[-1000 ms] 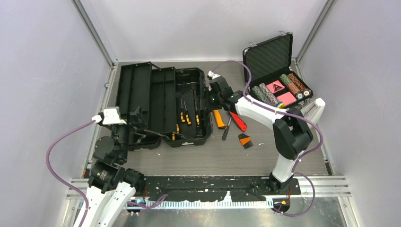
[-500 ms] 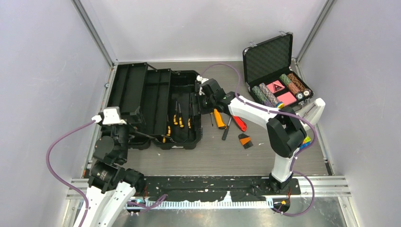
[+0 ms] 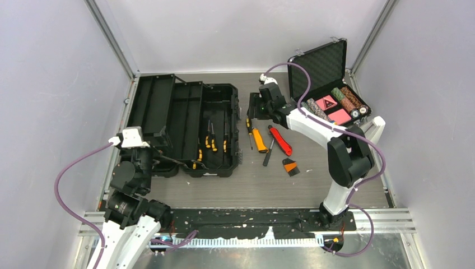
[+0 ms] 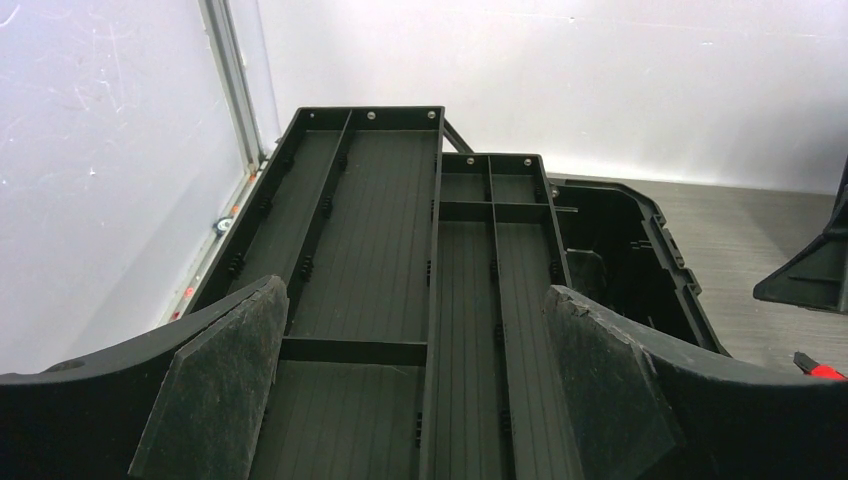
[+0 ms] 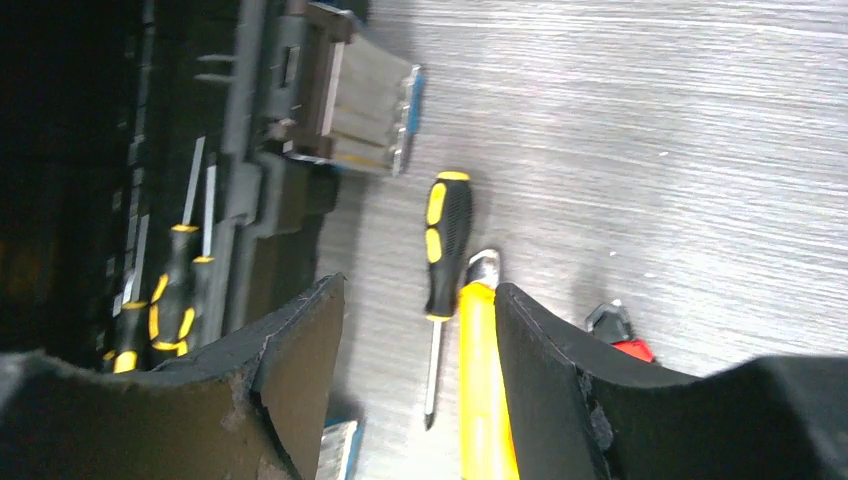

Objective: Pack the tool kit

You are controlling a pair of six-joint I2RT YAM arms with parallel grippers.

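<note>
Since the toolbox lies open with its trays fanned out, take it as your landmark for everything. At its near-left corner the left gripper hangs with jaws spread as wide as they go and nothing in them, looking along the bare divided trays. In the toolbox's deep right-hand bin, several yellow-and-black screwdrivers lie already packed.

Just outside its right wall, past the latch, the right gripper hovers with jaws partly apart and empty. It is above a black-and-yellow screwdriver and a yellow utility knife, side by side on the table, nearly touching.

Further right of the toolbox are a dark-handled screwdriver, a red-handled tool and a small orange-and-black tool; type unclear for those last two. Well right of the toolbox sits the open poker chip case, not yours to pack.

Handling, my judgement: these hand tools are light, stiff and not fragile, but round handles roll and smooth plastic slips. Take the screwdriver across the fat middle of its handle, not the thin shaft, and mind the knife beside it. The toolbox itself looks like bulky, light plastic that would likely skid if nudged, so lower tools in, don't shove.
</note>
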